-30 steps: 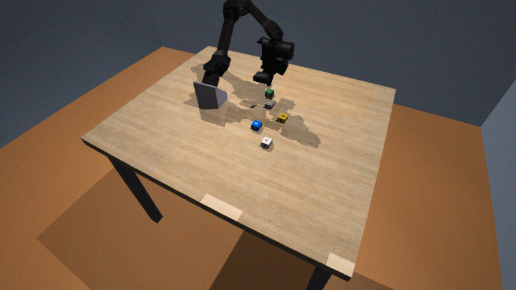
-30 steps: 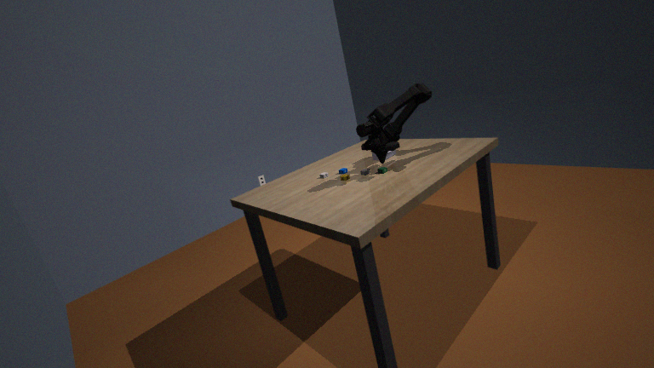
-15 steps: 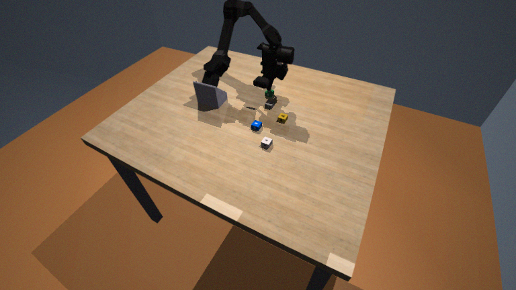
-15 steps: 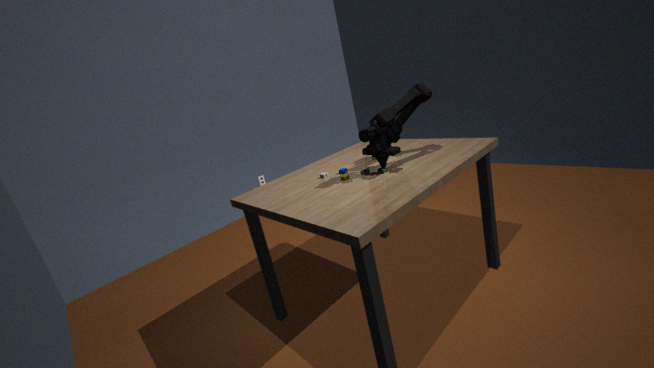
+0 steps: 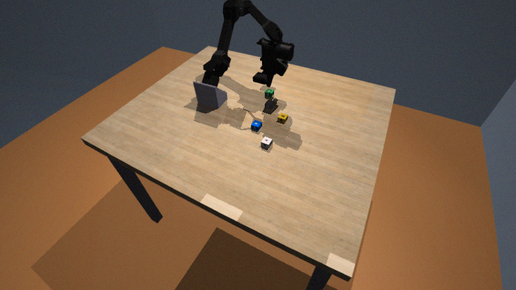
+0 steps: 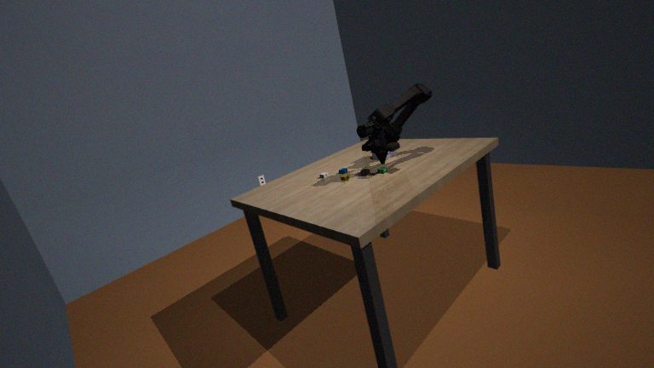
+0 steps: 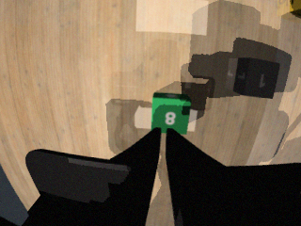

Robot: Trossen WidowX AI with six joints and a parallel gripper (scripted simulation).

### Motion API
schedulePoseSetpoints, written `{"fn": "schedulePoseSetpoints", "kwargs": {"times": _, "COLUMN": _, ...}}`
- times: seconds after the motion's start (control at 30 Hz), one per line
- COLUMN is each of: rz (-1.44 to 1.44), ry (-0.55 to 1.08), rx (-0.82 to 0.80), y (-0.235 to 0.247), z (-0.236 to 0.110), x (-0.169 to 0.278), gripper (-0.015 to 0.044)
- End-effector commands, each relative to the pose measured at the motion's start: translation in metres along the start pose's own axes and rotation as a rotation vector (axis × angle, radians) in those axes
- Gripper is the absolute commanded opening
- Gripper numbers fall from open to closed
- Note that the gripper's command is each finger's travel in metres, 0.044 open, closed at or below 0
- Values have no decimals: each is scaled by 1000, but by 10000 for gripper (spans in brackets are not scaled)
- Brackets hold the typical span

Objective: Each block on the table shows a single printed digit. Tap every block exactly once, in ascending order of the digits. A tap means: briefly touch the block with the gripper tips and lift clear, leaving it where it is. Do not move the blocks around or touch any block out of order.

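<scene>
My gripper (image 5: 269, 84) (image 6: 382, 163) (image 7: 163, 134) is shut and empty, with its tips just above the near edge of the green block (image 5: 269, 92) (image 6: 382, 169) (image 7: 159, 121). The green block shows an 8. The dark grey block (image 5: 270, 105) (image 6: 364, 172) (image 7: 257, 81) shows a 1 and lies in the arm's shadow beside it. A yellow block (image 5: 282, 118) (image 6: 344, 177) (image 7: 295, 10) is cut off at the wrist view's corner. A blue block (image 5: 256, 125) (image 6: 342, 170) and a white block (image 5: 267, 142) (image 6: 324, 175) lie farther out. The digits on these three are too small or cut off to read.
A grey wedge-shaped stand (image 5: 207, 95) is at the arm's base on the wooden table (image 5: 323, 165) (image 6: 308, 204). The arm's shadow falls across the blocks. Bright light patches lie on the table's front edge. A white socket plate (image 6: 261, 180) is on the wall.
</scene>
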State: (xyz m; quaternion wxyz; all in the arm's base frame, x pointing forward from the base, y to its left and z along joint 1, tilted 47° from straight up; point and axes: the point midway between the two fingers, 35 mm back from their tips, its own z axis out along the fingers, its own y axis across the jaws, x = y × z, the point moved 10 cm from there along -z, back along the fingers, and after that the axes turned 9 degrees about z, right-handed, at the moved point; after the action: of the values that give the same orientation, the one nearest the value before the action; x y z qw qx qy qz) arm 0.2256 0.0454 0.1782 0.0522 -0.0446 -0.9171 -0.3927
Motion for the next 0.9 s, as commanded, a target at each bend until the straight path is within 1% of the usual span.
{"fn": "schedulePoseSetpoints", "kwargs": {"times": 0.0, "rz": -4, "ry": 1, "rx": 3, "y": 0, "z": -13, "x": -1, "gripper": 20}}
{"fn": "schedulePoseSetpoints", "kwargs": {"times": 0.13, "rz": -2, "ry": 1, "rx": 9, "y": 0, "z": -65, "x": -2, "gripper": 20}}
{"fn": "schedulePoseSetpoints", "kwargs": {"times": 0.2, "rz": -2, "ry": 3, "rx": 5, "y": 0, "z": -83, "x": -1, "gripper": 20}}
{"fn": "schedulePoseSetpoints", "kwargs": {"times": 0.4, "rz": -2, "ry": 3, "rx": 4, "y": 0, "z": -85, "x": 0, "gripper": 20}}
{"fn": "schedulePoseSetpoints", "kwargs": {"times": 0.47, "rz": -3, "ry": 3, "rx": 4, "y": -2, "z": -86, "x": -7, "gripper": 20}}
{"fn": "schedulePoseSetpoints", "kwargs": {"times": 0.67, "rz": -5, "ry": -1, "rx": 8, "y": -32, "z": -94, "x": -72, "gripper": 20}}
{"fn": "schedulePoseSetpoints", "kwargs": {"times": 0.87, "rz": -9, "ry": -4, "rx": 9, "y": -80, "z": -91, "x": -133, "gripper": 20}}
